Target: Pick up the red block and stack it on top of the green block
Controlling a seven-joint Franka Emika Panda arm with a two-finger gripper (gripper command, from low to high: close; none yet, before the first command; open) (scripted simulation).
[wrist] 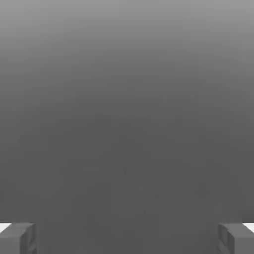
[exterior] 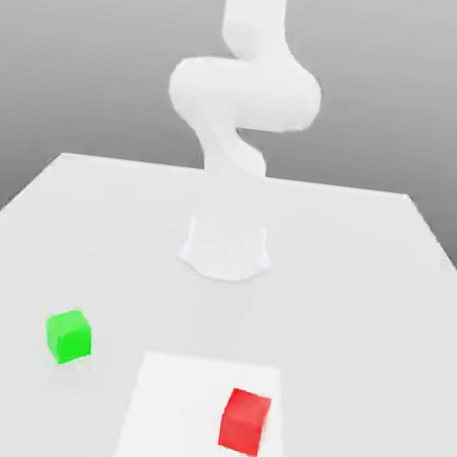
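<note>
Exterior view: the arm (exterior: 244, 93) rises from its round base (exterior: 226, 249) near the middle of the white table (exterior: 386, 292), bends more than once, and is cut off by the upper edge of the picture, so its hand is out of sight here. The red block (exterior: 244, 421) sits close to the table's near edge, toward the exterior view's right, on a brighter square patch (exterior: 174, 417) whose lower part runs out of the picture. The green block (exterior: 68, 335) stands well apart from it, toward the exterior view's left and a little farther from the near edge, off the patch. Both blocks rest flat on the table. Behind the table is a plain grey backdrop, lighter toward the top.

Hand view: the gripper (wrist: 127, 238) has its two fingertips (wrist: 17, 237) spread wide apart with nothing between them, each partly cut off at the frame's edge. Beyond them is a smooth grey gradient.
</note>
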